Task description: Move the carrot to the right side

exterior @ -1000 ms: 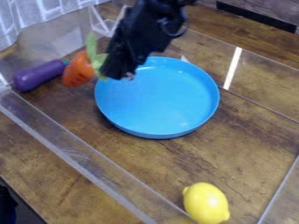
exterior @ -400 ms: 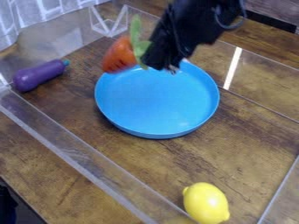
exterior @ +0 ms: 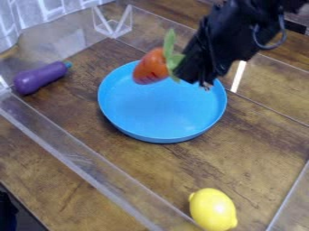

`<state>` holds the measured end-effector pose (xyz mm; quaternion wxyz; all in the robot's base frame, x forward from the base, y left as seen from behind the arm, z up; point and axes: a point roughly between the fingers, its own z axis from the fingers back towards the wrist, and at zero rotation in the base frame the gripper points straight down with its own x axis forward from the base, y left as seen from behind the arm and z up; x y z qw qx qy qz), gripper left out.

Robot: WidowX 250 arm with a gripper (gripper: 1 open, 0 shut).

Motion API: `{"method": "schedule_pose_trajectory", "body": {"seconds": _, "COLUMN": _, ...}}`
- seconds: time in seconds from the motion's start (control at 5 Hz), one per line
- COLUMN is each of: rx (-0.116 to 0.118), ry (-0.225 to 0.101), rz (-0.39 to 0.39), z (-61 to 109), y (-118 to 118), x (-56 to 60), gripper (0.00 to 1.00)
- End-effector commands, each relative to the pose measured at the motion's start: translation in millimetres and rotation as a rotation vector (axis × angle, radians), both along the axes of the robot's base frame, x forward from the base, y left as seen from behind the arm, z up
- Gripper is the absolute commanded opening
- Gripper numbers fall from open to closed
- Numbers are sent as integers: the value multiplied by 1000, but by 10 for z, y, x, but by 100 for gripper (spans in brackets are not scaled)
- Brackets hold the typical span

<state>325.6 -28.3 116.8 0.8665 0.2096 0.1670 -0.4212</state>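
Shut tight on the carrot (exterior: 152, 67) with the gripper (exterior: 185, 69), pinching at the leafy green end. Lifted clear of the table (exterior: 259, 144), hanging over the far part of the plate (exterior: 145, 126). Orange body to the left of the fingers, leaf pointing up. Dark arm (exterior: 241, 27) reaching in from the upper right corner.

Below the carrot, blue and round, set mid-table, with nothing resting inside. Off to the left, near the far edge, the eggplant (exterior: 39, 77), lying apart from the plate. Down at the near edge, bottom right, the lemon (exterior: 212, 209), well apart from the plate too.

Boxed in by clear walls (exterior: 85, 167): one running diagonally along the near left, another along the right, more clear panels at the back left. Between plate rim and right wall, a strip of bare wood, its far part under the arm. More bare wood between plate and lemon, widening toward the right wall. Also a narrower bare band along the near left wall, between it and the plate rim.
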Motion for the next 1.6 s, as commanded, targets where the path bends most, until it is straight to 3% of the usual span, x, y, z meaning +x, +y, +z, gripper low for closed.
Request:
{"method": "schedule_pose_trajectory", "body": {"seconds": 0.0, "rx": -17, "ry": -66, "rz": -39, "z": 112, "y": -93, "x": 216, "gripper": 0}}
{"method": "schedule_pose_trajectory", "body": {"seconds": 0.2, "rx": -24, "ry": -64, "rz": -60, "z": 39, "y": -86, "x": 343, "gripper": 0}}
{"method": "schedule_pose_trajectory", "body": {"seconds": 0.6, "rx": -44, "ry": -65, "rz": -77, "z": -23, "y": 11, "x": 447, "gripper": 0}}
{"method": "schedule_pose_trajectory", "body": {"seconds": 0.8, "rx": -56, "ry": -60, "rz": -84, "z": -85, "y": 64, "x": 490, "gripper": 100}}
{"method": "schedule_pose_trajectory", "body": {"seconds": 1.0, "rx": -65, "ry": -68, "rz": -107, "z": -105, "y": 71, "x": 545, "gripper": 0}}
{"method": "schedule_pose_trajectory", "body": {"seconds": 1.2, "rx": -68, "ry": -52, "rz": -100, "z": -201, "y": 150, "x": 560, "gripper": 100}}
{"method": "schedule_pose_trajectory", "body": {"seconds": 1.4, "rx": -71, "ry": -37, "rz": -89, "z": -284, "y": 216, "x": 560, "gripper": 100}}
